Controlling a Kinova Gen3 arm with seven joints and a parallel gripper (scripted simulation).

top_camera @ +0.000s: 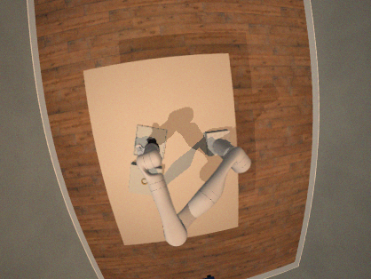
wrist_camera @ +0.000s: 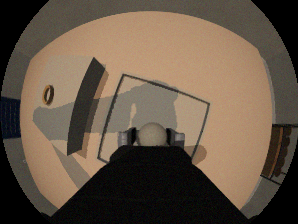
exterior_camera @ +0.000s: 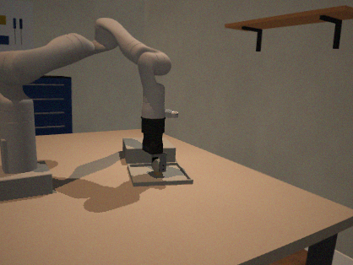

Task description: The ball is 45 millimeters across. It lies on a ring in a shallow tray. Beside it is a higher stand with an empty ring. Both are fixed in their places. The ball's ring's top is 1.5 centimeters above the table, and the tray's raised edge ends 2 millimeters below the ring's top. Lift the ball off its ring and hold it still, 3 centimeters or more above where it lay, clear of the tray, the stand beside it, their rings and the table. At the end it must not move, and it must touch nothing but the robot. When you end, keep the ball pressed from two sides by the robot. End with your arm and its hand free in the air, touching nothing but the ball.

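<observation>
The small pale round ball [wrist_camera: 153, 133] sits on its ring inside the shallow grey square tray [exterior_camera: 179, 179] on the tan table top [exterior_camera: 253, 202]. The black two-finger gripper [exterior_camera: 159, 164] hangs vertically over the tray, fingers spread fully, one on each side of the ball; nothing is gripped. Whether the pads touch the ball cannot be told. Just behind the tray stands the higher grey block stand [exterior_camera: 131, 148] with its empty brass ring [wrist_camera: 48, 94]. The off-white jointed arm [exterior_camera: 127, 42] arches from its pedestal [exterior_camera: 17, 135], with the last link pointing straight down.
</observation>
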